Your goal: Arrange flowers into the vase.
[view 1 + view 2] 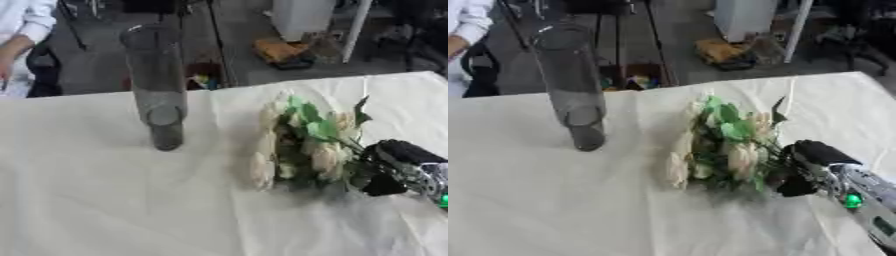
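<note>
A tall clear glass vase (157,85) stands upright on the white tablecloth, left of centre. A bunch of cream flowers with green leaves (302,145) lies on the cloth to its right, blooms pointing left and toward the far edge. My right hand (811,167) comes in from the right edge and its fingers are curled round the stem end of the bunch. My left hand shows in neither view.
The white-clothed table (105,200) fills the lower part of both views; its far edge runs just behind the vase. Beyond it are a dark floor, a white cabinet (302,17), an orange object (280,50) and a person in white (22,30) at far left.
</note>
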